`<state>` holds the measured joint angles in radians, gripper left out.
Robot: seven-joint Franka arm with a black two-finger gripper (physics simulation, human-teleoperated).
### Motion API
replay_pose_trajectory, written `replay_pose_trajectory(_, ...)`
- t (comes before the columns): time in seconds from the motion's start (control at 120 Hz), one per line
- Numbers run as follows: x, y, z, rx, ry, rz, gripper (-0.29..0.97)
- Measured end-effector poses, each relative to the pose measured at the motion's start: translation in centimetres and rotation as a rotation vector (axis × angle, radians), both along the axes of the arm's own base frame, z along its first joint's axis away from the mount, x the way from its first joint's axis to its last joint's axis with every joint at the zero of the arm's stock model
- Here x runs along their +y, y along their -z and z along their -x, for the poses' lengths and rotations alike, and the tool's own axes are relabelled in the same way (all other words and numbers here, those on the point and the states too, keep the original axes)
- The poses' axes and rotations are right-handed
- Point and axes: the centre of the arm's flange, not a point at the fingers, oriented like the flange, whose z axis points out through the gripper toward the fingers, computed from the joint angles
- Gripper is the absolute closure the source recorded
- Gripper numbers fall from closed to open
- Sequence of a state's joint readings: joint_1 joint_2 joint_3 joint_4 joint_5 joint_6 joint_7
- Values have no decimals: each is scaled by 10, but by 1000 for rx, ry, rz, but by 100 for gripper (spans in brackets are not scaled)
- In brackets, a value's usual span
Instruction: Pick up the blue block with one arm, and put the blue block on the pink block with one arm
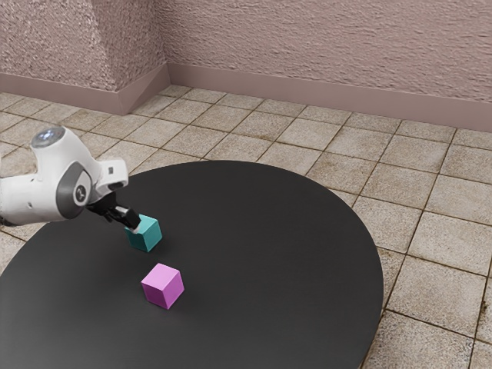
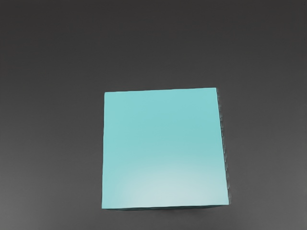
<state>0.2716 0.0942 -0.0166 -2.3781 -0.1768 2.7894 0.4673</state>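
I'm hovering gripper (image 1: 127, 218) at blue block (image 1: 144, 234), left-centre frame; can't tell its grip state. Pink block (image 1: 162, 286) sitting just below.

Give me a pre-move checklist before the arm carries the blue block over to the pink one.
1. Alignment over blue block: ok, its top face lies right under the wrist camera.
2. Position of gripper: ok, it is at the block's upper edge on the arm's side in the exterior view.
3. Grasp secured: cannot tell.
4. Block lifted: not ok, it appears to rest on the table.
5. Top of pink block free: ok, nothing lies on it.
6. Gap between the blocks: ok, they stand apart, not touching.
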Motion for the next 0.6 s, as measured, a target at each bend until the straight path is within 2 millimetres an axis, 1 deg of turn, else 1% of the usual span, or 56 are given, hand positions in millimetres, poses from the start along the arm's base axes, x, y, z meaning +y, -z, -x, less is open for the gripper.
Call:
replay_pose_trajectory(0.1,-5,8,-4,-5,44,-9,8)
replay_pose_trajectory(0.2,0,19,-7,0,60,-11,8)
replay_pose_trajectory(0.267,0,27,-14,-1,68,-5,8)
replay_pose_trajectory(0.4,-4,40,-21,-11,26,55,7)
replay_pose_trajectory(0.467,-3,41,-27,-26,1,78,8)
replay_pose_trajectory(0.6,5,40,-29,-44,-18,91,8)
